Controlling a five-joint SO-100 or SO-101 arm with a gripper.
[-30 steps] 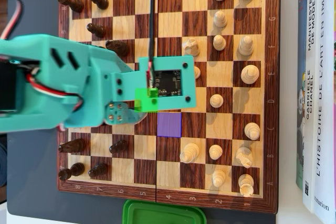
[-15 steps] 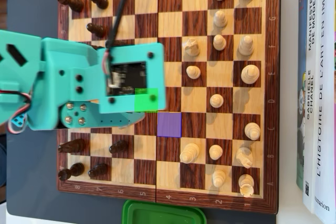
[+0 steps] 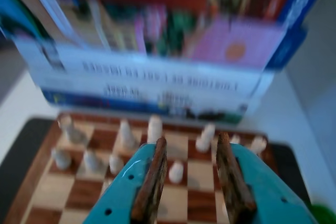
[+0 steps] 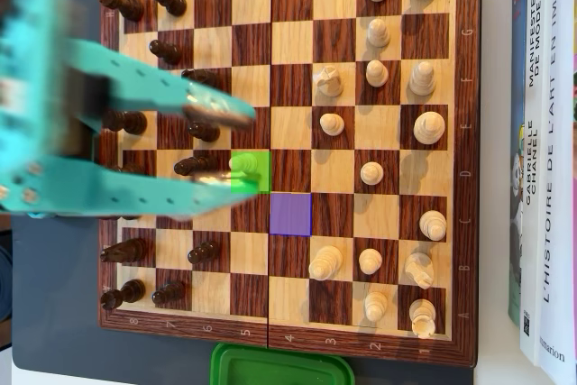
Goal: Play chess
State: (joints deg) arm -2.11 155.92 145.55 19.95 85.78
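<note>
Seen from overhead, your teal gripper [image 4: 230, 146] reaches in from the left edge, motion-blurred, its jaws spread wide and holding nothing. One finger ends beside a dark pawn; the other lies just at the green-highlighted square [image 4: 251, 171], where a pale piece [image 4: 242, 165] stands tinted green. Just right of it and one row nearer you, the purple-highlighted square [image 4: 290, 214] stands vacant. Dark pieces [image 4: 169, 1] crowd the left of the chessboard [image 4: 285, 347], pale pieces [image 4: 429, 125] the right, with books [image 4: 545, 169] lying past the right edge. The wrist view shows the open fingers [image 3: 152, 182] over the board. I judge the move barely begun: the piece on green is not yet grasped, and the purple square awaits it.
</note>
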